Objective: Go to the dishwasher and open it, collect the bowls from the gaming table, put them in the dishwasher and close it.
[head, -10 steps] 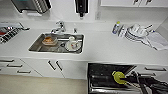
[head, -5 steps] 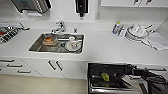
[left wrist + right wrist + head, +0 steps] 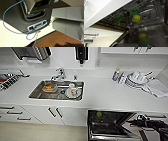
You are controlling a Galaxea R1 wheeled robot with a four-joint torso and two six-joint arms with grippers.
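The dishwasher (image 3: 110, 133) stands open under the white counter, its door folded down and its dark racks showing. A small yellow-green bowl (image 3: 99, 114) lies in the rack near the back. In the right wrist view the same bowl (image 3: 136, 18) sits on the wire rack beside a bright green bowl (image 3: 134, 10), and the steel door (image 3: 156, 31) reflects them. My right gripper (image 3: 137, 122) hangs at the door's right side, apart from the bowls. The gaming table is out of view.
A steel sink (image 3: 35, 94) holding dishes is set in the counter to the left. Stacked white plates (image 3: 136, 79) and a small bottle (image 3: 115, 74) stand at the back right. White cabinet doors with bar handles (image 3: 53, 112) flank the dishwasher.
A second ago my right arm reached over the open dishwasher with a yellow bowl at its tip. It has since drawn back to the right, and the bowl now lies in the rack.
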